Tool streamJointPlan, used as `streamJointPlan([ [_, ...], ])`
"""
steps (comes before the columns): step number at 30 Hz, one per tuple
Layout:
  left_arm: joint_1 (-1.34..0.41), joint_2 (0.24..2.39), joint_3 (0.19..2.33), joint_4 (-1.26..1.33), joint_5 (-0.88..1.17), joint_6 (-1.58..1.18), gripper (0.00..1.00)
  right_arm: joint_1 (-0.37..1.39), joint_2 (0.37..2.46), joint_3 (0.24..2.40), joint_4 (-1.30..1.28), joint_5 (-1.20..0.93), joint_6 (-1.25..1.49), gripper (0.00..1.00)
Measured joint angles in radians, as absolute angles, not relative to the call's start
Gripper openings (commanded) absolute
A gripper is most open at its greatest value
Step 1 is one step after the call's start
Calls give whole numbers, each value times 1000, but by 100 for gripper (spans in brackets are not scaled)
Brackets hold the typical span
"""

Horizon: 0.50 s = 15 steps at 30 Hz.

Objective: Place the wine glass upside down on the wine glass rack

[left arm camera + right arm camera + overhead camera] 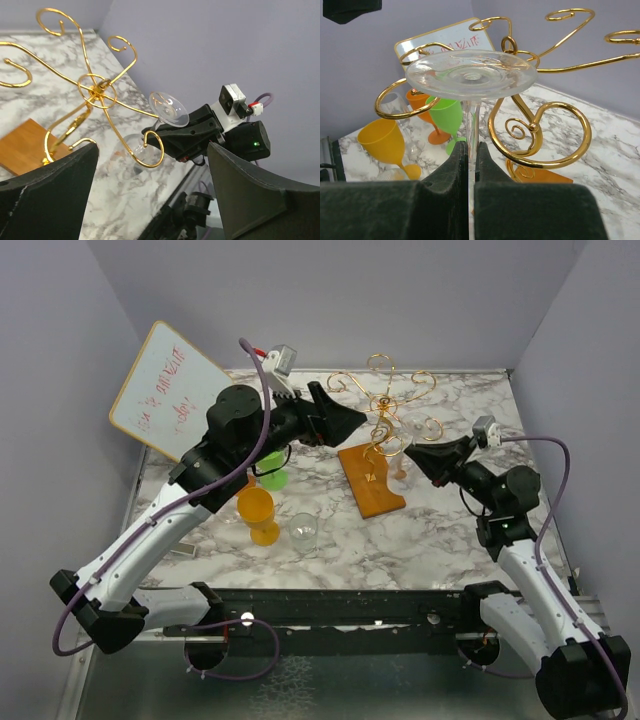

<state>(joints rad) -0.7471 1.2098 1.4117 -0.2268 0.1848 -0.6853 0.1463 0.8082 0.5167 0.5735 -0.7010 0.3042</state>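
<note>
A yellow cup (257, 512) is set left of the rack (370, 485). The wine glass (471, 74) is clamped at the stem by the right gripper (468, 170); the left gripper (345, 418) is spread wide.

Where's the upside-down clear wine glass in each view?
Top external: wine glass right of centre, at the right gripper tip, beside the rack.
Left wrist: wine glass at centre, foot up, by a curled arm.
Right wrist: wine glass at centre, foot on top, stem clamped in the gripper.
Shared landmark: gold wire rack.
</note>
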Motion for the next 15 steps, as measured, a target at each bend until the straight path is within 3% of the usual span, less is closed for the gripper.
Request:
streamJointPlan([
  [15, -747, 1142, 1373, -234, 6, -556, 91, 274, 880, 531, 627, -665, 393, 1],
])
